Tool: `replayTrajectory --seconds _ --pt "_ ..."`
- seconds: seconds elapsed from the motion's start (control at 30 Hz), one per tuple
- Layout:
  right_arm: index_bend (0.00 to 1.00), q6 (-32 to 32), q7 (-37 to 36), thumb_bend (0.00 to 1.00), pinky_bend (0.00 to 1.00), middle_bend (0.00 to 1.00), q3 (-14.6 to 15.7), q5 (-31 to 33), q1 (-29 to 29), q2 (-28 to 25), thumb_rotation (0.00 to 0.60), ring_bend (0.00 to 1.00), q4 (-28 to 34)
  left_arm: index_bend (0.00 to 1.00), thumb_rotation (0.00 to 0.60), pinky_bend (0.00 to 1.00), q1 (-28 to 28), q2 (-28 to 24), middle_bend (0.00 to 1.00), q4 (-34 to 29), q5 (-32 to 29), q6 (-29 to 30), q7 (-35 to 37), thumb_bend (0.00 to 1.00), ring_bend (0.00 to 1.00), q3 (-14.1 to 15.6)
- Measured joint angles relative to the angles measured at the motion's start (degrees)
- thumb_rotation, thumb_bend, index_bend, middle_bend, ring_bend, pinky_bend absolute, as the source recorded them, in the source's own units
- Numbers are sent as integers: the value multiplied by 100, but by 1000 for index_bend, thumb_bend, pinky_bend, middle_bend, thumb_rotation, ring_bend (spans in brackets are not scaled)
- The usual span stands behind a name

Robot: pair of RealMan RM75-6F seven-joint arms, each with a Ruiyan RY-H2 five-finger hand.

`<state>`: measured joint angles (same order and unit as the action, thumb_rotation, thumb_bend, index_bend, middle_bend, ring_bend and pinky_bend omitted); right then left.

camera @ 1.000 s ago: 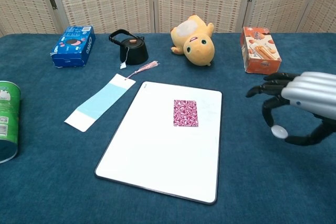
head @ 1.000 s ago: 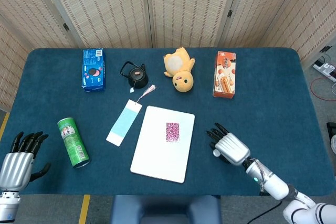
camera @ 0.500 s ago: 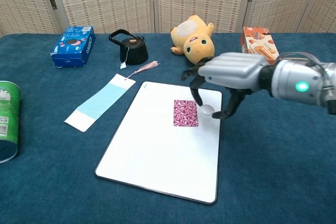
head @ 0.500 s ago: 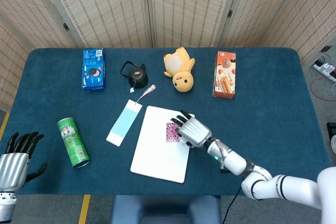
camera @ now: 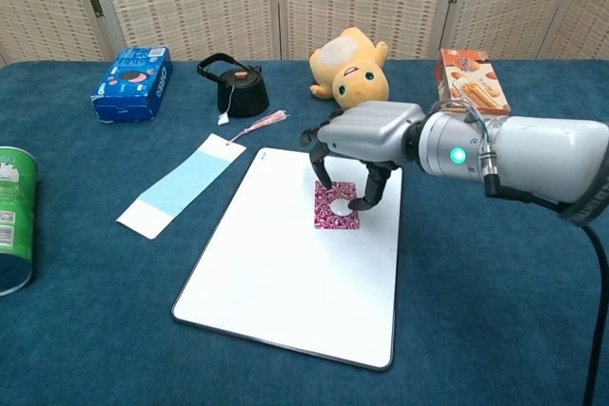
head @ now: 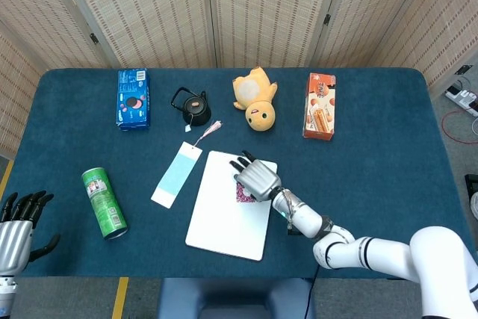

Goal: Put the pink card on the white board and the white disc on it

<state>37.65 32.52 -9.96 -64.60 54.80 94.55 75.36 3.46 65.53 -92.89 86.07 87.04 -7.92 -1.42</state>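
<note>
The white board (camera: 276,282) lies flat at the table's middle, with the pink patterned card (camera: 333,214) on its upper part. My right hand (camera: 366,140) hovers low over the card, fingers curled down around it. The white disc (camera: 353,204) is a small pale spot pinched between thumb and fingertip over the card's middle. In the head view the right hand (head: 256,175) covers most of the pink card (head: 240,194) on the white board (head: 224,222). My left hand (head: 15,225) hangs off the table's front left corner, fingers apart and empty.
A green can (head: 104,203) lies left of the board, and a blue bookmark (head: 177,175) sits beside the board's left edge. Along the back stand a blue cookie box (head: 133,98), a black teapot (head: 190,106), a yellow plush (head: 255,98) and an orange snack box (head: 320,106).
My right hand carried the white disc leftward from the bare cloth right of the board to over the pink card. The left hand sank slightly toward the frame's corner.
</note>
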Motion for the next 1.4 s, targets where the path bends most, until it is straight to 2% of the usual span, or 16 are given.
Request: replayTrajectory --seconds 0.23,0.37,0.57,0.77,0.93,1.17,1.4 --pt "195 64 119 321 0 62 78 271 119 51 586 74 -87 189 600 1 -25 -7 169 11 -1 29 21 294 159 -4" --pt "170 220 19 322 0 51 73 266 60 -155 583 75 146 188 600 1 -6 -13 169 -2 -6 -3 7 293 160 -13" --pt "155 686 -128 322 0 48 116 194 -242 -935 584 104 925 187 600 1 79 -9 169 -63 0 -79 -45 293 159 -62" --pt "107 1598 -390 322 0 30 290 -94 -921 -2028 583 92 1827 186 600 1 171 11 169 -153 1 -137 -162 294 160 -127" --pt "82 2557 -897 321 0 15 610 -642 -1766 -2769 583 70 2307 187 600 1 250 11 169 -271 -6 -197 -267 293 160 -173" --pt "63 3591 -1618 321 0 10 1045 -1356 -2705 -3139 581 62 2442 186 600 1 307 51 169 -372 -22 -223 -391 293 160 -211" --pt "63 4651 -2208 322 0 10 1367 -1847 -3682 -3214 581 60 2206 184 600 1 313 129 169 -462 2 -123 -539 293 160 -241"
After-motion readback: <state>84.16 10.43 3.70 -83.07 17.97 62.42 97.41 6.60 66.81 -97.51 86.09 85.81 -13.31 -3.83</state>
